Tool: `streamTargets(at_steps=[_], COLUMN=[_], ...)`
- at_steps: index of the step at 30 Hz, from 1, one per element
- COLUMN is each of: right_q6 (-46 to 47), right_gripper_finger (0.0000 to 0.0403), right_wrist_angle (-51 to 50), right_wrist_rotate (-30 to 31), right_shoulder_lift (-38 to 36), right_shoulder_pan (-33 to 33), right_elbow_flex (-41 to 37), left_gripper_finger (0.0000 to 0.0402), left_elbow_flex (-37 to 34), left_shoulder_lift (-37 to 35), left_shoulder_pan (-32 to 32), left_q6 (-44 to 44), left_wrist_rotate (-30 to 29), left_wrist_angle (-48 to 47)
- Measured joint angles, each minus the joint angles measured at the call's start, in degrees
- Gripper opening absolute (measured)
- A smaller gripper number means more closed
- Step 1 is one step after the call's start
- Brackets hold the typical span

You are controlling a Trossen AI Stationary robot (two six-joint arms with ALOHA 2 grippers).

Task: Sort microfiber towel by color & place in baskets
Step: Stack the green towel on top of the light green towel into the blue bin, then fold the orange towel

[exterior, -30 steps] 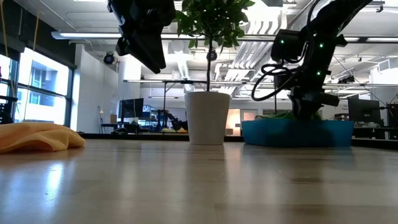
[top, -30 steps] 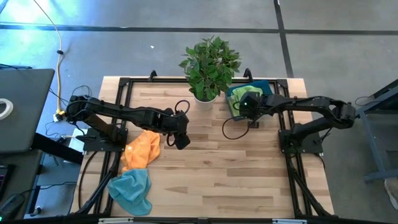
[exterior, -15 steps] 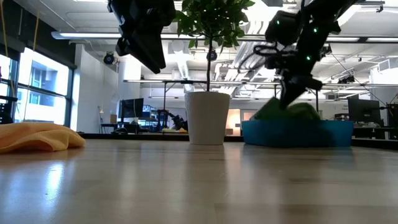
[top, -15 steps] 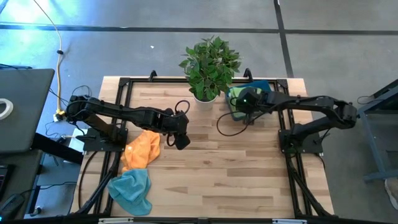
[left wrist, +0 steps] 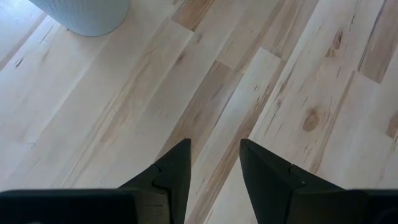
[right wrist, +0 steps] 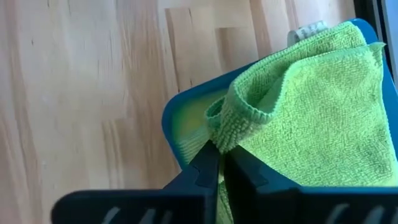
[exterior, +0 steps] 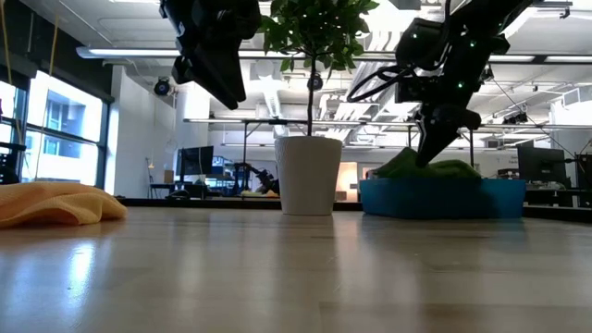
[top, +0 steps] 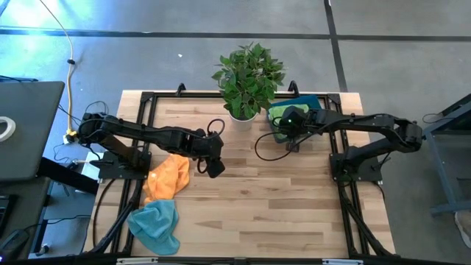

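Observation:
A green towel (top: 288, 109) lies bunched in the dark teal-blue basket (top: 315, 100) at the table's far right. My right gripper (top: 283, 131) is above the basket's left end, shut on the green towel (right wrist: 311, 106). An orange towel (top: 168, 177) and a teal towel (top: 154, 224) lie on the table at the near left. My left gripper (top: 215, 168) hovers open and empty above bare wood, just right of the orange towel. My right gripper pinches a fold at the green towel's hemmed edge (right wrist: 231, 138) between its two fingers, coming from above on a slant. The pinched part is drawn up into a mound (exterior: 421, 166). The remainder of the towel lies in the basket.
A potted plant in a white pot (top: 243, 112) stands at the far middle, just left of the basket. Black frame rails run along the table's left, right and far edges. Bare wood lies between the two arms and toward the near right.
My right gripper has risen out of the basket, tipped, and shifted a little toward the table's left. The pinched part of the green towel has come up with it into a mound, while the remainder has stayed in the basket.

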Motion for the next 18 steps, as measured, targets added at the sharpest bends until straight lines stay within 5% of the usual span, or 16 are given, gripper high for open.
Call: streamTargets(at_steps=[10, 18], right_q6=[3.0, 13.6], right_gripper_finger=[0.0129, 0.0149], right_wrist_angle=[-2.6, -17.3], right_wrist_rotate=[1.6, 1.8], right_shoulder_lift=[0.0, -0.5], right_shoulder_pan=[0.2, 3.2], right_elbow_flex=[1.3, 15.8], left_gripper_finger=[0.0126, 0.0126], left_elbow_flex=[0.0, 0.0], left_shoulder_lift=[0.0, 0.0], left_shoulder_pan=[0.1, 0.0], left_q6=[0.0, -2.2], left_wrist_rotate=[-0.2, 2.0], left_wrist_angle=[0.0, 0.0])
